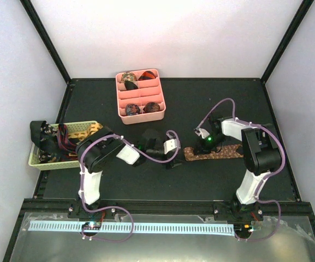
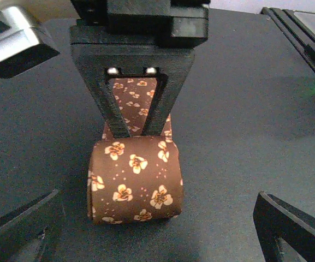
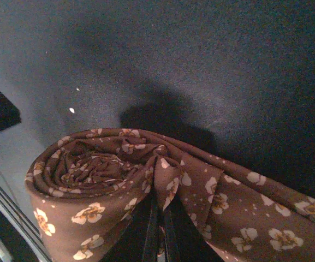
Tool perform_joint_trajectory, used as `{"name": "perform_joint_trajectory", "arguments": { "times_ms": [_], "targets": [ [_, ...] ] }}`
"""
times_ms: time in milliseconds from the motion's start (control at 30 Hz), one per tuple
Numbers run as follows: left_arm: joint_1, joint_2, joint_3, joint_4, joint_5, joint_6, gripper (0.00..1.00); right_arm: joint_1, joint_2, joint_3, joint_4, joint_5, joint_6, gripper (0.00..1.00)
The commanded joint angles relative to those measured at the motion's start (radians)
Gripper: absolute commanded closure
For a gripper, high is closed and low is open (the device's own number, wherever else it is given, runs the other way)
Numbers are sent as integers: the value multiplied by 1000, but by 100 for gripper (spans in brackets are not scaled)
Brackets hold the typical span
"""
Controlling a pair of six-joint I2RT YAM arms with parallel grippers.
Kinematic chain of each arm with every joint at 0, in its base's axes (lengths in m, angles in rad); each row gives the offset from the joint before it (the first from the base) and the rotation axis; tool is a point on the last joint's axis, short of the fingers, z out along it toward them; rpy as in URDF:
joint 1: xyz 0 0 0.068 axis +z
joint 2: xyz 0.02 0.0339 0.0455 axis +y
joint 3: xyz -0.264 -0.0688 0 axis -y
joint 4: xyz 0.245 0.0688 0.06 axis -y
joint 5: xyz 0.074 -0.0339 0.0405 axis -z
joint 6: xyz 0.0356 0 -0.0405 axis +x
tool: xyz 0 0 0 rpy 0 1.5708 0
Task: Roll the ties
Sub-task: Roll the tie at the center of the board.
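Step in hand, as I judged it: rolling the brown floral tie (image 1: 214, 153), part done. The tie lay on the desk (image 1: 201, 180), nearer the arm bases than the pink tray (image 1: 161, 95) and off to its right. The end closest to the tray was wound into a fat roll (image 2: 135, 183); the rest ran flat, further right of the tray. The right pincer (image 2: 138, 126) was pressed together, pinching the flat strip just behind the roll, with the fabric puckered at its tips. The left pincer (image 2: 160, 196) was spread wide, the roll ahead between its fingers, not touching.

To do it well, my view:
- Square the roll's edges so it doesn't cone out. The right wrist view showed the inner turns loose and lumpy.
- Hold tension on the strip and feed it straight while turning.
- Close the spread pincer on the roll's flanks only once the roll sits steady. The cloth looked soft and would probably unwind if let go.

Containers:
- The pink tray held rolled ties (image 1: 132, 109) in its far pair and near pair of compartments. The middle compartments showed bare pink.
- The basket (image 1: 83, 125), left of the tray and nearer the bases, held loose ties (image 1: 59, 144), dark and red-striped. Some spilled over the edge away from the tray.
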Motion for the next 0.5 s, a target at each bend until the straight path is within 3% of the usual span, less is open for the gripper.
{"name": "perform_joint_trajectory", "arguments": {
  "times_ms": [0, 300, 467],
  "targets": [
    [-10, 43, -5, 158, -9, -26, 3, 23, 57, -10, -15, 72, -3, 98],
    [25, -79, -177, 196, -27, -32, 4, 72, 123, -19, 175, -72, 113, 98],
    [30, -59, -153, 126, -88, -11, 4, 74, 125, -60, 222, -90, 142, 98]
  ]
}}
